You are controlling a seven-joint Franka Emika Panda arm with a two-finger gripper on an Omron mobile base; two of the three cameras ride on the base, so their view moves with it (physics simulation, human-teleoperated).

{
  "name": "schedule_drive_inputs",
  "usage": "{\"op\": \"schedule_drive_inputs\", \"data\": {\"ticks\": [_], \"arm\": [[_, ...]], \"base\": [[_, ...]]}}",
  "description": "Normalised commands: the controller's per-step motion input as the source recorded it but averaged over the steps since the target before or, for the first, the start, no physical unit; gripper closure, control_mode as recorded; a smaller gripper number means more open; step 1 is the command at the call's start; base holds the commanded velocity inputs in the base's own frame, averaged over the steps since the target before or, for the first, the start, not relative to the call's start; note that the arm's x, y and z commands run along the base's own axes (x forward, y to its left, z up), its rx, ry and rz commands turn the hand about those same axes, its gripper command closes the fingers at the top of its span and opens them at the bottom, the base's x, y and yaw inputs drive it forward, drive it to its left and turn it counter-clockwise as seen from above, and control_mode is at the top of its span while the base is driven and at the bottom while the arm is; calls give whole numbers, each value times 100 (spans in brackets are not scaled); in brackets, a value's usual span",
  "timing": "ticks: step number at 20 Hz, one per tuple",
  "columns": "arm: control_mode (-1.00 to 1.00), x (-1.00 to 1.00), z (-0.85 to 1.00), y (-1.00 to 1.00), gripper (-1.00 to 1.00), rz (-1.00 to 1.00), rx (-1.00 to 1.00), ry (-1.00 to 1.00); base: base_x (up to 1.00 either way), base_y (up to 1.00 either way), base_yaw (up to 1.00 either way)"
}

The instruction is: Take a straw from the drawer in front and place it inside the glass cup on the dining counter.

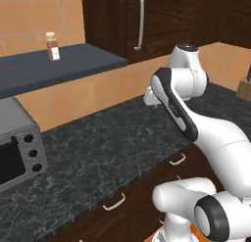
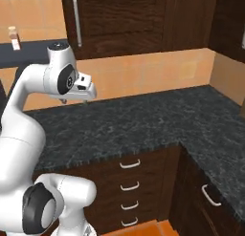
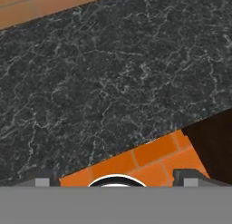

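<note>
**Over the black speckled bench: arm raised, drawers closed**

Item 1. Tool. Hangs over the black speckled bench near the tiled back wall, carrying nothing. In the right base view two short finger stubs point down beneath the white hand, set apart. In the hand view the two tips sit wide apart at the lower corners, mostly cut off by the bottom edge. In the left base view the arm's own links cover the hand.

Item 2. Drawer. Topmost of a stack of four dark brown fronts with curved silver handles, below the bench edge in the right base view. All four are closed, so any contents are hidden. In the left base view two such handles show under the bench edge, and the arm's lower links cover the cabinetry beside them.

Item 3. Toaster oven. Grey, on the bench at the left, cut off by the picture edge.

Item 4. Small bottle. Brown contents, white label, standing on a dark blue-grey upper shelf. Label too small to read.

Item 5. Tall cabinet door. Dark wood with a long vertical handle, above the tiled wall.

Item 6. Brown object. At the right edge, largely cut off. Cannot be identified.

Item 7. Orange tiled floor. Seen past the bench edge in the hand view.
</note>
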Motion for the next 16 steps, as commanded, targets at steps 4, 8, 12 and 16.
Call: {"op": "schedule_drive_inputs", "data": {"ticks": [4,8,12,16], "arm": [[100,0,0,0,-100,0,0,0],[100,0,0,0,-100,0,0,0],[100,0,0,0,-100,0,0,0],[100,0,0,0,-100,0,0,0]], "base": [[22,64,-70],[44,78,-62],[3,89,-47],[36,72,-41]]}}
